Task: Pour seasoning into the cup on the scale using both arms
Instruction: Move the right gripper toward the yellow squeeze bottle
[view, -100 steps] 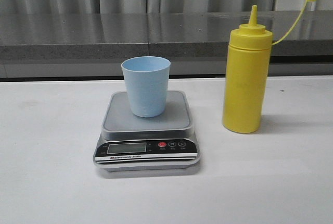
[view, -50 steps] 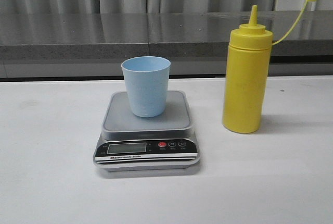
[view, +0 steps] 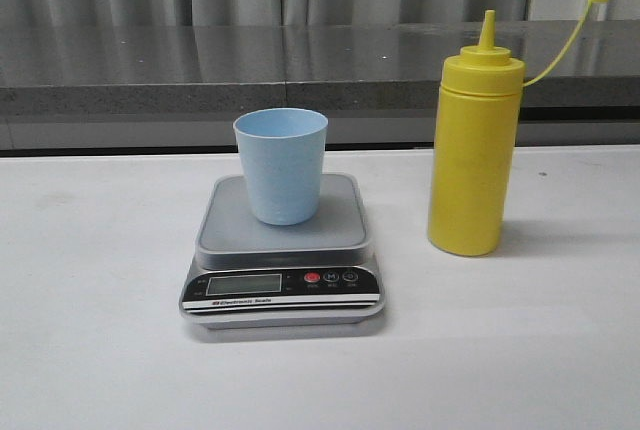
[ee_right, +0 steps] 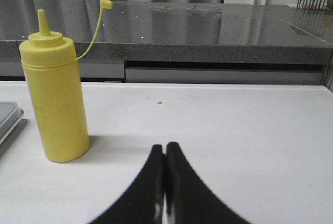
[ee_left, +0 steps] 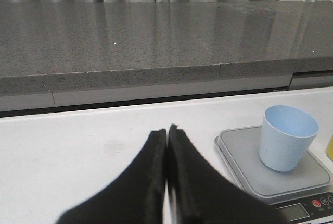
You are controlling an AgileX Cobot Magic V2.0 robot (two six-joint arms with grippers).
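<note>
The left gripper (ee_left: 167,133) and right gripper (ee_right: 165,148) have jaws pressed together, holding nothing, above the white table (view: 90,350). The pale blue plastic cup (view: 281,165) stands upright on the grey digital scale (view: 282,260); the tall yellow squeeze bottle (view: 472,155) stands just right of it.

pale blue cup (view: 281,164) upright on grey scale (view: 283,250); yellow seasoning bottle (view: 472,145) upright right of scale, uncapped.

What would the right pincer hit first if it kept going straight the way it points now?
Probably nothing on the table: the shut right pincer points past the seasoning bottle, which stands off to one side. Bare white table lies ahead, then the grey ledge, though depth is unclear.
</note>
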